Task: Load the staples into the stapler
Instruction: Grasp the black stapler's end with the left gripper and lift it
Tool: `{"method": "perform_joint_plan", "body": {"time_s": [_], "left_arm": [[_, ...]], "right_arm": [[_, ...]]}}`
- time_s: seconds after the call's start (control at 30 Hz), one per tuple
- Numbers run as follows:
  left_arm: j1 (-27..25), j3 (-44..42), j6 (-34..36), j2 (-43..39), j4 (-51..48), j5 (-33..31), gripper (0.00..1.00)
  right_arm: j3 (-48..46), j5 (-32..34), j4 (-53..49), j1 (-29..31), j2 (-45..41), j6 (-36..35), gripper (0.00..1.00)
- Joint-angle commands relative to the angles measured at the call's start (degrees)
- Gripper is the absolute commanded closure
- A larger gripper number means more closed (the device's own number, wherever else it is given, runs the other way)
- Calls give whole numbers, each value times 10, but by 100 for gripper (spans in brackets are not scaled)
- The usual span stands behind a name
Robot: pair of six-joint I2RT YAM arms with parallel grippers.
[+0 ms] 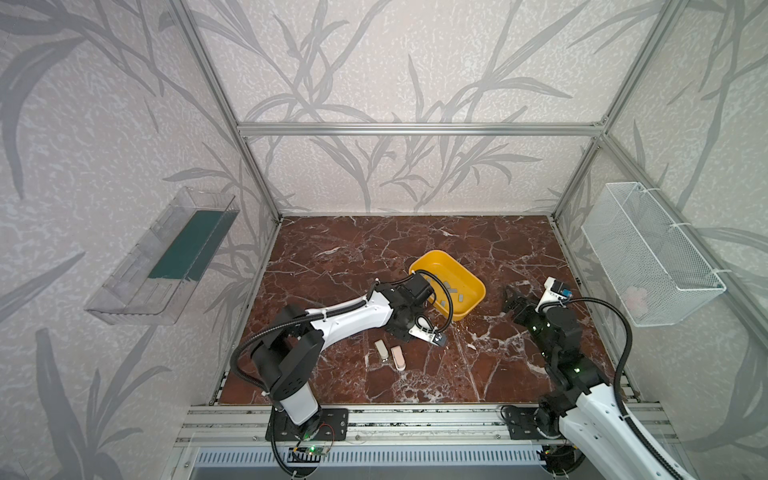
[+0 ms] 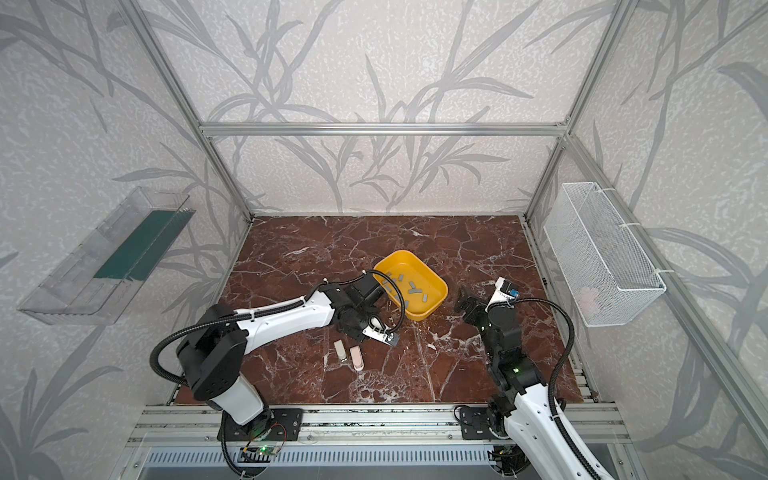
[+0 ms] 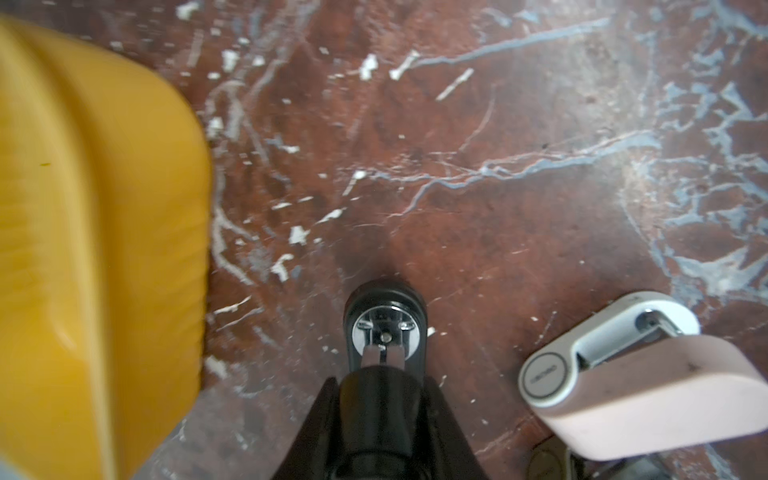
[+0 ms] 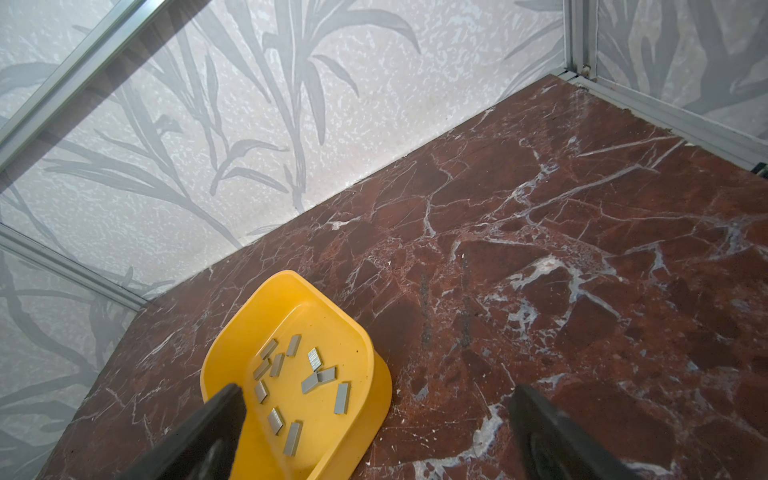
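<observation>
The staples [image 4: 314, 359] are scattered in the tray [image 4: 357, 332], axes pointing every way, just left of the right hand [image 4: 378, 392], which is spread wide and empty. The left hand [image 3: 380, 380] is clamped on what is taken for a black stapler [image 3: 384, 305], at the tray's near side. The right hand is judged better placed.

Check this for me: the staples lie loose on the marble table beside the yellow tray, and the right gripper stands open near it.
Not right. The staples lie inside the yellow tray, scattered on its floor, not on the marble table beside it; the right wrist view shows this plainly. The rest holds: the right gripper stands open near the tray.
</observation>
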Motion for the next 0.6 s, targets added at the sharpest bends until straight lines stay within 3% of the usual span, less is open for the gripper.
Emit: {"method": "perform_joint_plan", "body": {"time_s": [0.0, 0.1, 0.23, 0.4, 0.57], "left_arm": [[3, -3, -31, -63, 120, -73, 100], [4, -24, -34, -81, 210, -141, 100], [11, 10, -101, -74, 174, -157, 100], [26, 89, -167, -65, 54, -69, 100], [37, 83, -152, -98, 28, 10, 100]], "right_arm": [[-5, -24, 38, 2, -2, 4, 1], [6, -98, 66, 3, 17, -17, 1], [26, -155, 76, 2, 50, -22, 0], [40, -229, 113, 3, 92, -25, 18], [54, -265, 128, 2, 119, -22, 22]]}}
